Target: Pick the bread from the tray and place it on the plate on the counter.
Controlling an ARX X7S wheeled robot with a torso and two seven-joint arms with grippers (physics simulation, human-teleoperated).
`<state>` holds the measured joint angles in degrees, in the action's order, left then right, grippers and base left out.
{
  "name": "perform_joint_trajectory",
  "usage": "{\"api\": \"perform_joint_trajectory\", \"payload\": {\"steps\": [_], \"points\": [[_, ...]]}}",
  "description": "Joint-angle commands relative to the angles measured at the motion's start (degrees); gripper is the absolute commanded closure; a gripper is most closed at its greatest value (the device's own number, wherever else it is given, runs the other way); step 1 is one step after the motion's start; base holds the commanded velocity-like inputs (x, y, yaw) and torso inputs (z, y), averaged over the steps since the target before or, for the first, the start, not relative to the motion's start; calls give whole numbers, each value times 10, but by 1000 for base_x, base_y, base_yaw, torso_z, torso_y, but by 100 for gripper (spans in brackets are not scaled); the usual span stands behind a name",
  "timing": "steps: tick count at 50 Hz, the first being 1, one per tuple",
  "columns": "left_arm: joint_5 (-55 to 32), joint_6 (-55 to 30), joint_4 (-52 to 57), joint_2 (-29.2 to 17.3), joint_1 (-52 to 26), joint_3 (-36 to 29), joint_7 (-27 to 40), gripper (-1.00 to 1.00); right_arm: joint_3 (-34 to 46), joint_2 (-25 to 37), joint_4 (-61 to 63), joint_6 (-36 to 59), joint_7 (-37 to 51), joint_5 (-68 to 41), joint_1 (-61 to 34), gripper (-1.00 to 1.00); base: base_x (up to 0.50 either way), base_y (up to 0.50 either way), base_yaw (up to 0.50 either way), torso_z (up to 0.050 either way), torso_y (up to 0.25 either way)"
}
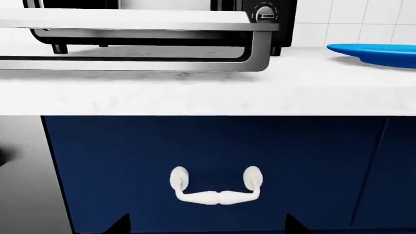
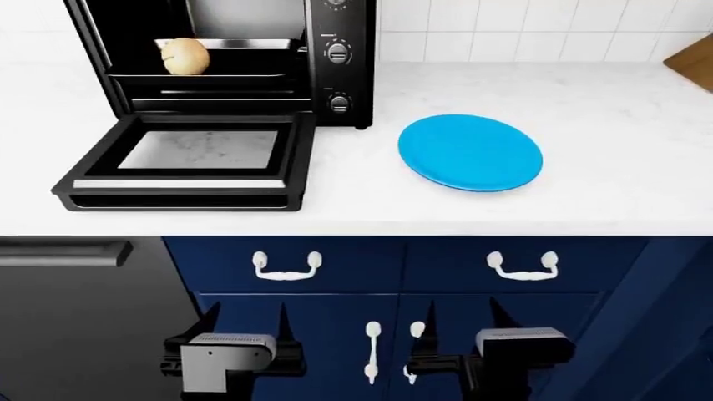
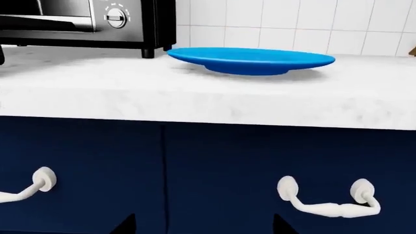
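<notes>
The bread (image 2: 185, 56), a small golden-tan roll, sits on the silvery tray (image 2: 250, 44) inside the open black toaster oven at the back left of the counter (image 2: 356, 200). The bright blue plate (image 2: 470, 152) lies on the counter to the oven's right; it also shows in the right wrist view (image 3: 250, 60) and at the edge of the left wrist view (image 1: 380, 52). My left gripper (image 2: 244, 322) and right gripper (image 2: 459, 319) are both open and empty, low in front of the navy cabinets, well below the counter top. The bread is hidden in both wrist views.
The oven's glass-windowed door (image 2: 189, 163) lies folded down flat on the counter, reaching toward the front edge. White cabinet handles (image 2: 287, 266) face the grippers. A dark appliance front (image 2: 78, 317) stands at the left. A wooden board corner (image 2: 693, 58) shows at the far right.
</notes>
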<state>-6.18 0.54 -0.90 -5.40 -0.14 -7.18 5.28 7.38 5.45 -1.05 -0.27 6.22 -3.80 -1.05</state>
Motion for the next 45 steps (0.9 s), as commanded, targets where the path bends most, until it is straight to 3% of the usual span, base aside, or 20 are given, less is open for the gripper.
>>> {"api": "perform_joint_trajectory", "payload": {"steps": [1, 15, 27, 28, 33, 35, 36, 37, 38, 39, 40, 44, 45], "points": [[-4, 20, -10, -7, 2, -11, 3, -100, 5, 6, -1, 18, -5, -27, -6, -100, 0, -500, 0, 0, 0], [-8, 22, -11, -14, 0, -20, 13, -100, 13, 13, -4, 6, 2, -33, -6, -100, 0, -500, 0, 0, 0], [-14, 9, 4, -20, 1, -26, 22, -100, 17, 19, 10, 19, 15, -37, -7, -100, 0, 0, 0, 0, 0], [-26, -27, 33, -22, 4, -24, 25, -100, 16, 20, 20, 31, 18, -39, -6, -100, 0, 0, 0, 0, 0], [-85, -404, 384, -62, -7, -21, 71, -100, 23, 61, 295, 291, 53, -66, -12, -100, 0, 0, 0, 0, 0], [-153, -576, 499, -61, -65, 25, 92, -100, 17, 72, 401, 415, 69, -86, -40, -100, 0, 0, 0, 0, 0], [-232, -662, 585, -31, -149, 105, 96, -100, -12, 71, 487, 501, 77, -131, -89, -100, 0, 0, 0, 0, 0], [-278, -748, 608, -33, -179, 127, 121, -100, -21, 72, 519, 583, 76, -144, -106, -100, 0, 0, 0, 0, 0], [-364, -834, 609, -60, -224, 158, 207, -100, -48, 60, 556, 663, 83, -170, -141, -100, 0, 0, 0, 0, 0], [-450, -905, 607, -56, -263, 217, 293, -100, -80, 45, 591, 739, 81, -201, -177, -100, 0, 0, 0, 0, 0], [-536, -904, 576, -82, -290, 232, 379, -100, -93, 43, 609, 785, 97, -223, -203, -100, 0, 0, 0, 0, 0], [-879, -797, 524, -187, -393, 132, 721, -100, -223, 76, 602, 901, 378, -567, -310, -100, 0, 0, 0, 0, 0], [-965, -771, 517, -198, -405, 119, 746, -100, -233, 88, 574, 900, 463, -653, -330, -100, 0, 0, 0, 0, 0]]}}
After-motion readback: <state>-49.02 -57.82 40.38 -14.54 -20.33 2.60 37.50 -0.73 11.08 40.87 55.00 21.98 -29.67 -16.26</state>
